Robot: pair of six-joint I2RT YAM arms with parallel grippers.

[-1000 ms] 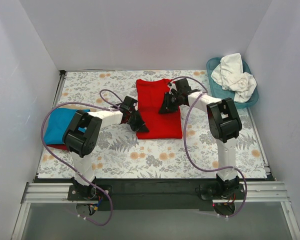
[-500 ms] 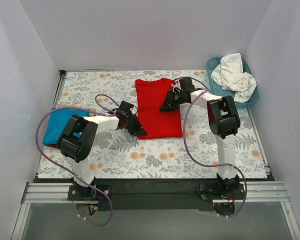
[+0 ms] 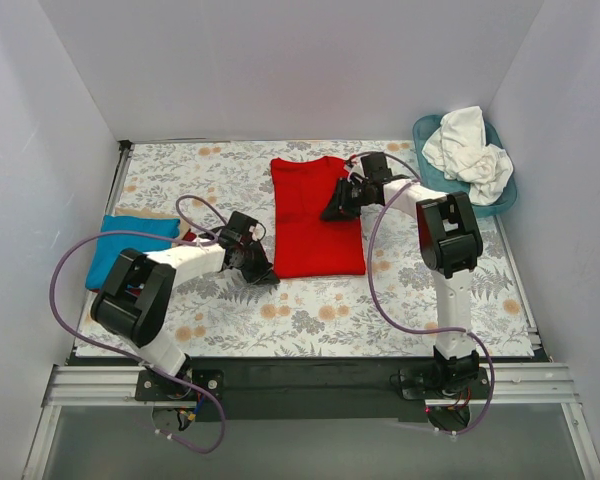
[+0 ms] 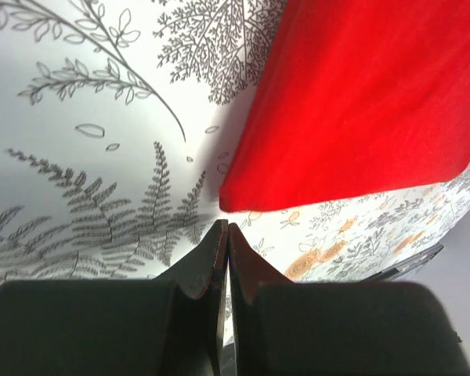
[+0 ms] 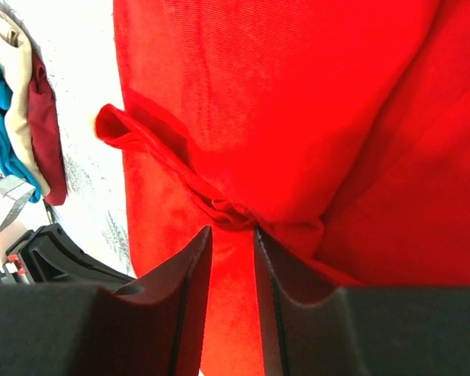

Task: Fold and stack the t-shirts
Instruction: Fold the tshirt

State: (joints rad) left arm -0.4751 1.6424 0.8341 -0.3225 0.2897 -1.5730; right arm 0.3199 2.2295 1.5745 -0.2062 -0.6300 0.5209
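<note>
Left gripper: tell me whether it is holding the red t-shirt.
No. The left gripper is shut on nothing, just off the red t-shirt corner.
</note>
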